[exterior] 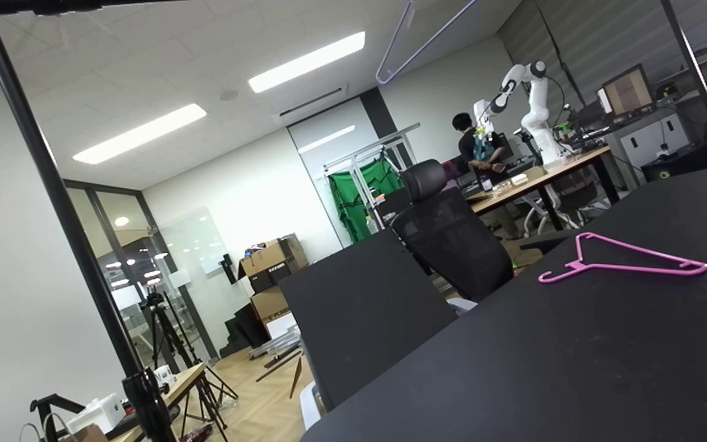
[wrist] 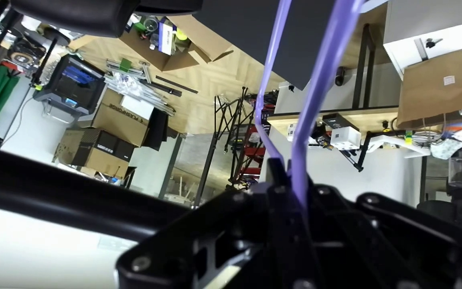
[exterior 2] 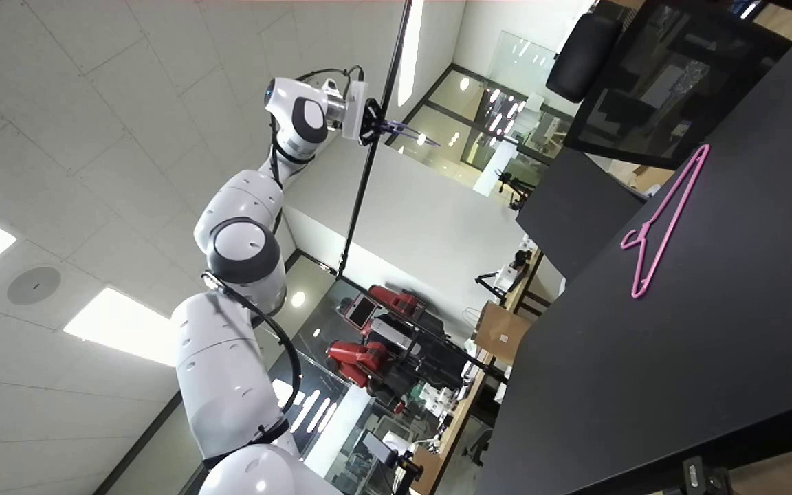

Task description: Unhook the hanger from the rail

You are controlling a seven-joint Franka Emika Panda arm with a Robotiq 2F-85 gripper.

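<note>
The lavender-purple hanger runs up from between my fingers in the wrist view, its two strands close to the camera. In an exterior view its lower corner hangs at the top edge. It also shows as a thin shape beyond my gripper. My gripper is shut on the hanger, seen in the wrist view. The black rail crosses at the gripper in an exterior view; in the wrist view the rail lies to the left of the fingers. The hanger's hook is hidden, so I cannot tell whether it touches the rail.
A magenta-pink hanger lies on the black table; it also shows in an exterior view. A black upright post supports the rail frame. A black office chair stands beyond the table.
</note>
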